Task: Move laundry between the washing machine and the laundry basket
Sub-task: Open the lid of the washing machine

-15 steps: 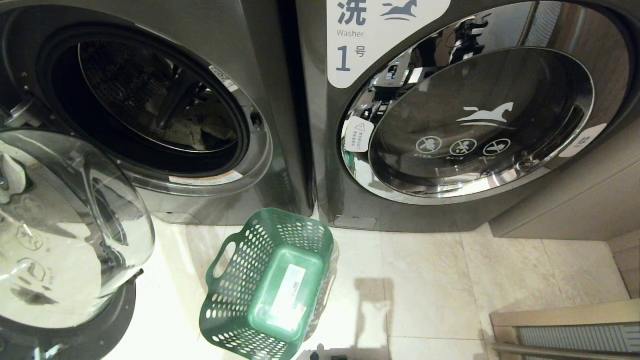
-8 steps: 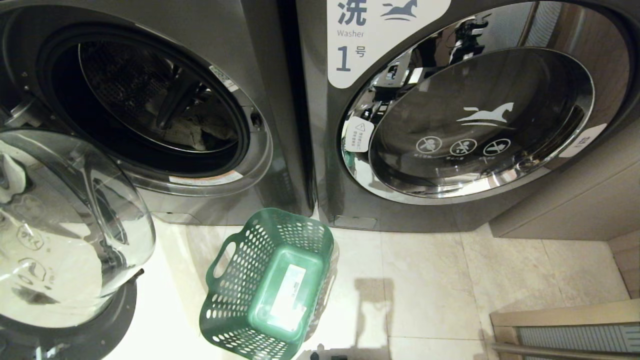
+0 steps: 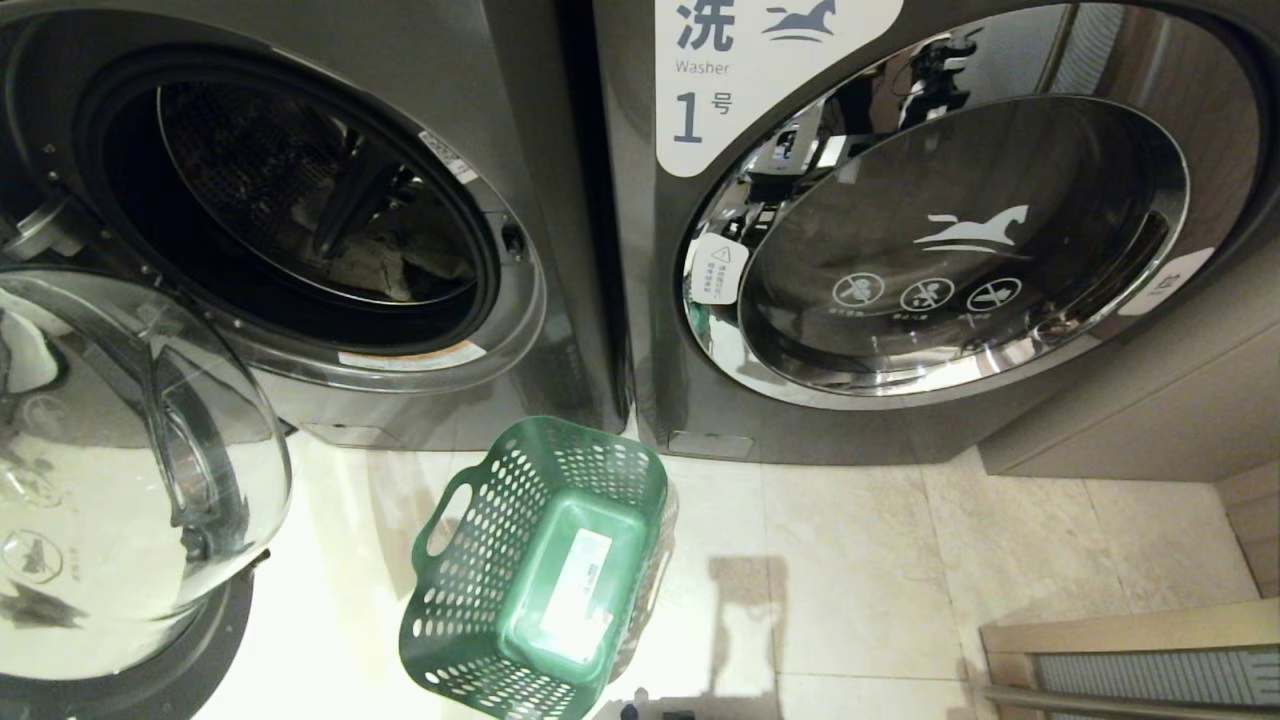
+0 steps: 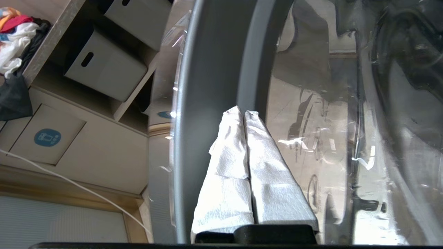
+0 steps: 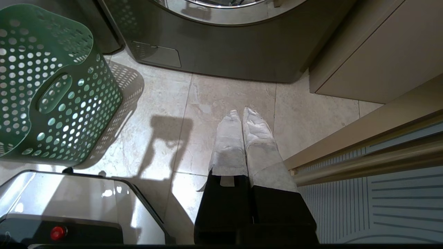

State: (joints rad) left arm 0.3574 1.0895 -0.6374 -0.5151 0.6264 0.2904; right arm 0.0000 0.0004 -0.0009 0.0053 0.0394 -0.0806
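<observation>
The washing machine on the left stands with its round glass door swung out to the left. Pale and darker laundry lies low in the dark drum. The green laundry basket sits empty on the floor tiles in front, between the two machines, its white sticker showing on the base; its perforated side also shows in the right wrist view. My left gripper is shut and empty, its white-wrapped fingertips against the grey rim of the open door. My right gripper is shut, hanging idle over the floor.
A like machine labelled Washer 1 stands shut on the right, with a beige cabinet beside it. Grey storage bins sit on shelves beyond the door. My base's glossy corner is near the basket.
The open door has swung a little further to the left and lower in the head view. The basket, the laundry and the right arm have not moved.
</observation>
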